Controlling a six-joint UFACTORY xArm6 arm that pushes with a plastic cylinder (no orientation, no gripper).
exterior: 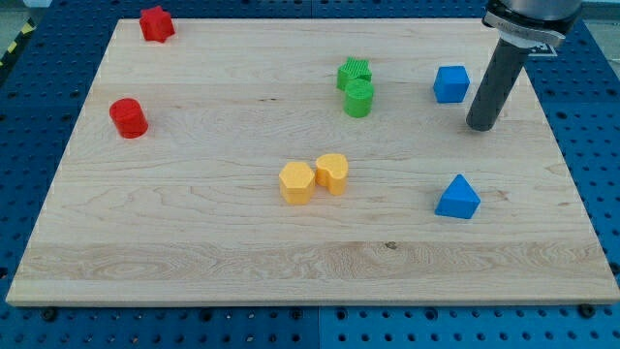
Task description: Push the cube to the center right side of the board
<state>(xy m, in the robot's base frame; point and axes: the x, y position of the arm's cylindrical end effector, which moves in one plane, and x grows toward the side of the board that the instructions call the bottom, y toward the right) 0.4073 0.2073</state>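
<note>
Bare of any claw, my tip (481, 127) has nothing to open or hold. Toward the view's upper left of it, near but apart, sits the blue cube (451, 84). Pushing off-centre could spin the cube away toward the green blocks (356, 88).

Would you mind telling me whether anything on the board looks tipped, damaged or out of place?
Nothing stands out. The blue cube sits flat near the view's upper right, with my tip just to its right and slightly lower, apparently not touching. The other blocks rest flat on the board.
</note>
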